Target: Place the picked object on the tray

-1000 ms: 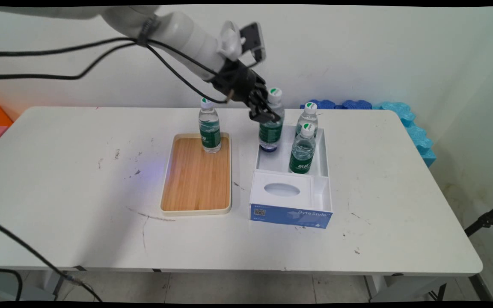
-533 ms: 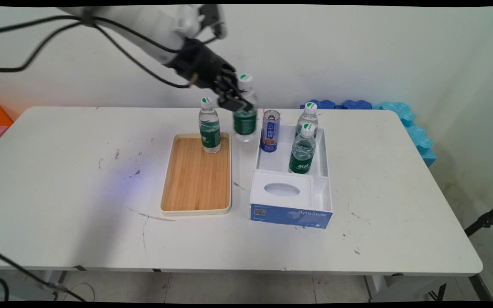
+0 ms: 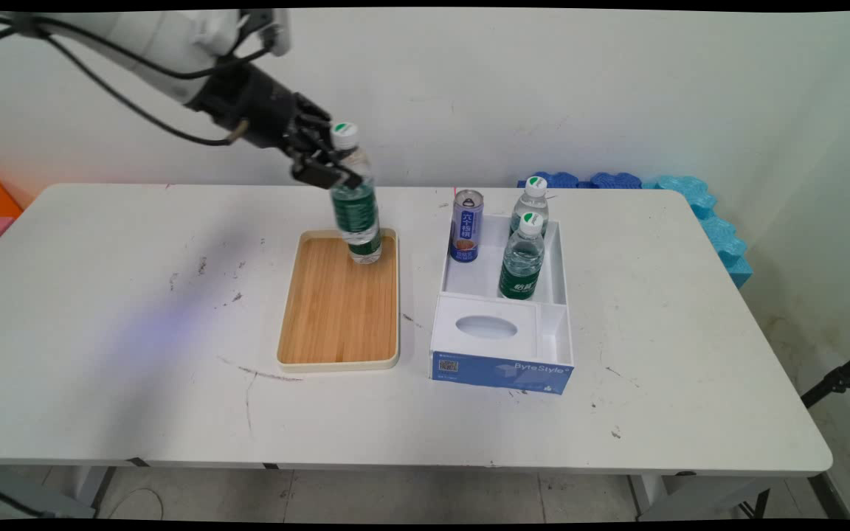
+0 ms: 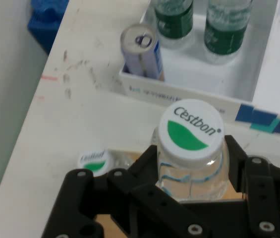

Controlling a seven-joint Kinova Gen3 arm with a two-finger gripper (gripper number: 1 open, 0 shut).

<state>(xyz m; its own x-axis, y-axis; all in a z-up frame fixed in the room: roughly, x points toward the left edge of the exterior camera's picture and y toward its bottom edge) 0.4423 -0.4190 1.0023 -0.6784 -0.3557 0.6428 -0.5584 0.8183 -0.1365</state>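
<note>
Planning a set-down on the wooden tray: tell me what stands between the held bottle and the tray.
A second bottle stands at the far end of the tray, close beside and below the held bottle in the gripper. The near part of the tray shows only bare wood.

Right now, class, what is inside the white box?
The white box holds two water bottles and a blue can. Anything behind the bottles stays hidden.
</note>
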